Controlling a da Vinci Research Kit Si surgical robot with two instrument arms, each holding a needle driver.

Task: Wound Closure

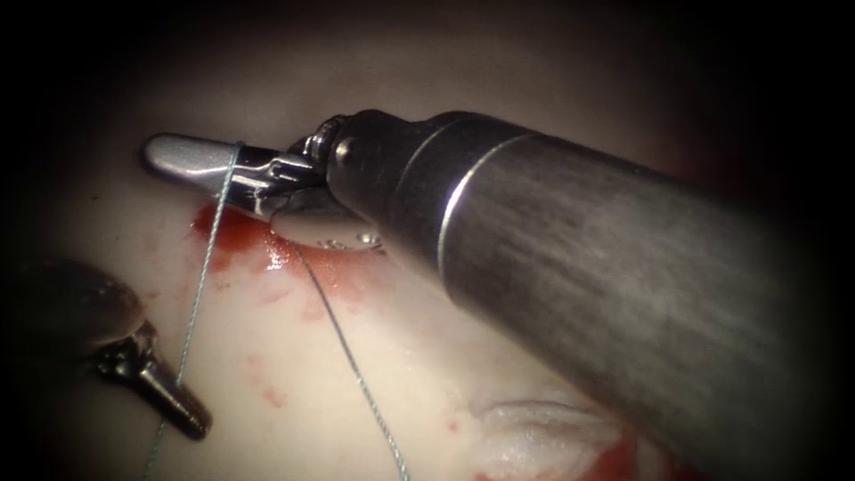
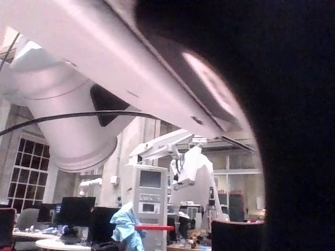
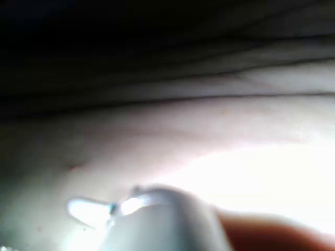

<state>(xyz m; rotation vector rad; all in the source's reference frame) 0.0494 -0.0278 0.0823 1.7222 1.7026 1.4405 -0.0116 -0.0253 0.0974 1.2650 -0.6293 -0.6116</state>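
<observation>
Over the red-stained tissue (image 1: 356, 356), the right tool's (image 1: 191, 160) closed jaws have thin pale thread (image 1: 200, 276) draped across them; left tool's (image 1: 169, 396) unclear.

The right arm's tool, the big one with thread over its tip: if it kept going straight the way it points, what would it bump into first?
Probably only the tissue. The right tool, shut under the thread, points left where nothing else lies in line. Depth is unclear.

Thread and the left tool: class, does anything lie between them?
Nothing visible does. The left tool sits beside the thread, with bare tissue around. The right tool has the thread crossing its jaws.
</observation>
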